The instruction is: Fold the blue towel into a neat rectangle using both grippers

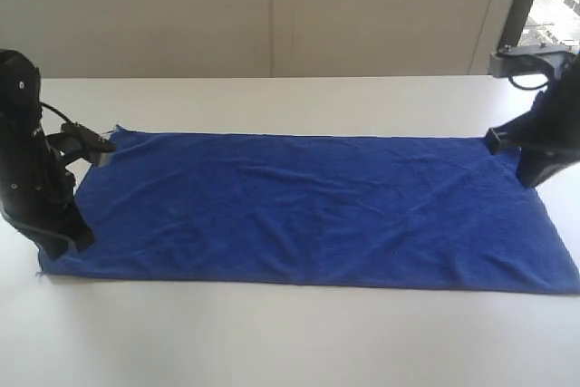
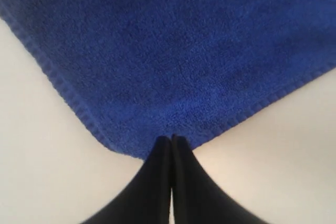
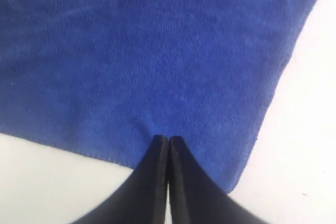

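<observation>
- We see the left end effector (image 2: 171,139) pressed together, tips above a corner of the blue towel (image 1: 308,210);
- the right end effector (image 3: 168,139) is pressed together too, tips well above the towel near another corner;
- the towel lies spread flat on the counter (image 1: 272,342).

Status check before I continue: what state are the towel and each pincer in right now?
blue towel: lying flat on the table as a long rectangle, lightly wrinkled, no corner lifted.
left pincer: shut, tips above a towel corner, holding nothing.
right pincer: shut, tips well above the cloth near a corner, holding nothing.
</observation>
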### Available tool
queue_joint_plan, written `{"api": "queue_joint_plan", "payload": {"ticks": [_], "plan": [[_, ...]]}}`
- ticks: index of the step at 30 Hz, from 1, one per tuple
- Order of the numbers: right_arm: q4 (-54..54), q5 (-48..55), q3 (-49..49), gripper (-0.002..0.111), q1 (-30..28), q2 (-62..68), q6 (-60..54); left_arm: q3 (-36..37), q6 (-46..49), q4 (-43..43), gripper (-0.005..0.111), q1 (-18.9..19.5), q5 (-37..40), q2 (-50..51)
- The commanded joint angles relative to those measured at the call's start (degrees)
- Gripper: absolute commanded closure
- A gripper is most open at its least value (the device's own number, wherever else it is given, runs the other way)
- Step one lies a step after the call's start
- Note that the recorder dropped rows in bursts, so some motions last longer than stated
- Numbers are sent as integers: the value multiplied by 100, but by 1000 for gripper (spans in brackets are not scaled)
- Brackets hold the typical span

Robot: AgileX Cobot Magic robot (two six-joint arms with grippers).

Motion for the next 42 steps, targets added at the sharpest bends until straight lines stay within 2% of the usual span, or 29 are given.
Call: {"api": "queue_joint_plan", "payload": {"ticks": [1,2,6,17,26,35,42], "plan": [[1,-1087,1357,108,-41,-444,138,364,-96,10,107,67,-323,7],[-10,-1456,1750,108,-41,-444,169,418,-178,10,107,80,-334,7],[-23,-1913,2063,108,-41,-391,383,418,-294,10,107,101,-300,-42],[-1151,-1938,2379,108,-41,331,1398,418,-313,-163,107,101,-232,-981],[-1917,-1414,2379,108,-66,440,1836,418,-292,-146,107,101,-187,-1365],[-1969,-1277,2379,108,-68,440,1851,418,-292,-146,107,101,-84,-1389],[-1766,-2191,2379,108,-53,-524,1851,418,-184,-159,107,101,39,-1389]]}}
